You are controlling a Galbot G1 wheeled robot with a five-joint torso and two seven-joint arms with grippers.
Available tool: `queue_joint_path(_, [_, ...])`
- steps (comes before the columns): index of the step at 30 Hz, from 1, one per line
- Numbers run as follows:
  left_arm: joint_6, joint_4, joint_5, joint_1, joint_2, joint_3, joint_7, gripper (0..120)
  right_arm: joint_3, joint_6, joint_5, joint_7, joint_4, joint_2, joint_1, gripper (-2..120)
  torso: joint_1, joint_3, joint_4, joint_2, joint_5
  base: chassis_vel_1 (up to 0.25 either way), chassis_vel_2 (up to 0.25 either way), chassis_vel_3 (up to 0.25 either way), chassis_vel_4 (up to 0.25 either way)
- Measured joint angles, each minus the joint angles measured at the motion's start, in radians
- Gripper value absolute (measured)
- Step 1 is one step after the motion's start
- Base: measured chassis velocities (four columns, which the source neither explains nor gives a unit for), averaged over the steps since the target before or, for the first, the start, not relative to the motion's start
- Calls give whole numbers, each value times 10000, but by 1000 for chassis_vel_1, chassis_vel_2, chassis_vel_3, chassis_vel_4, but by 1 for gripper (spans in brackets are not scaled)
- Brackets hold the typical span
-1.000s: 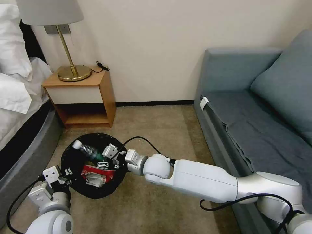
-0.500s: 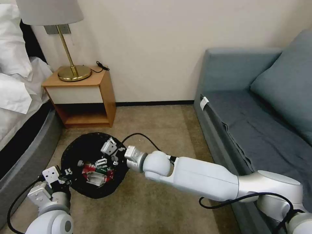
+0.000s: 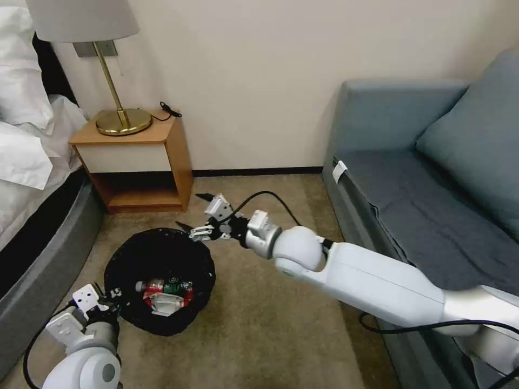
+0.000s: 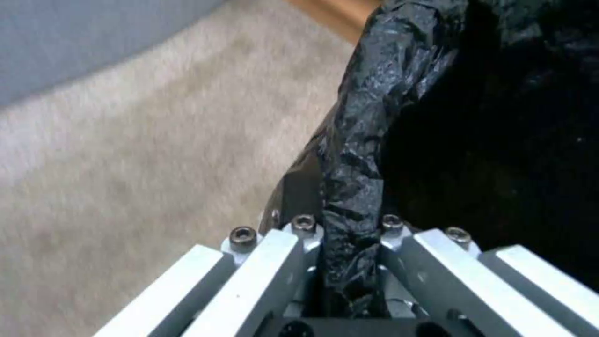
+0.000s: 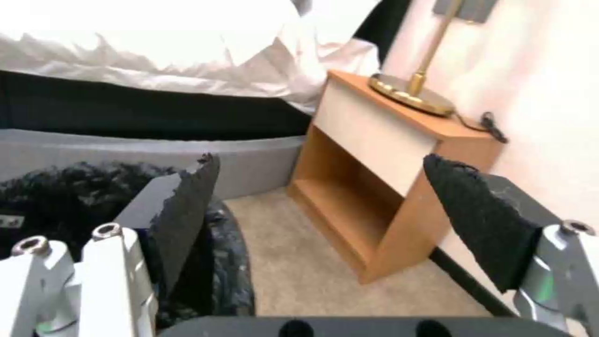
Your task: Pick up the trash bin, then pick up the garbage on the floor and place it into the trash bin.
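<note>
Now the right hand (image 3: pixel 195 216) has been lifted clear of the trash bin (image 3: pixel 201 268), fingers spread and empty, the clear bottle (image 3: pixel 165 284) left inside atop the red-and-white packet (image 3: pixel 167 300), while the left hand (image 4: pixel 349 243) stays pinched on the liner rim, so this drop is judged complete.

no readable text anywhere; the green label on the small clear bottle (image 3: pixel 164 284) is too small to make out.
</note>
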Motion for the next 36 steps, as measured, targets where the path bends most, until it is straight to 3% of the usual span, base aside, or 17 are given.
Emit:
queue_joint_path(9, [346,546,-1926,-283,0,-10,-995,2,829,32,-119,0,694,-842,-812,86,0,0,-1,0,-3,0,0,0,0])
queue_joint_path(14, [480,866,-2269,-342,0,-4,-1234,2,1414,135,-340,-28,1089,-1247,-1608,86,0,0,-1,0,-2,0,0,0,0])
queue_joint_path(36, [584,1409,-1896,-442,0,148,-1706,2,3244,319,-877,-76,1885,-1754,-3628,86,0,0,0,0,-2,0,0,0,0])
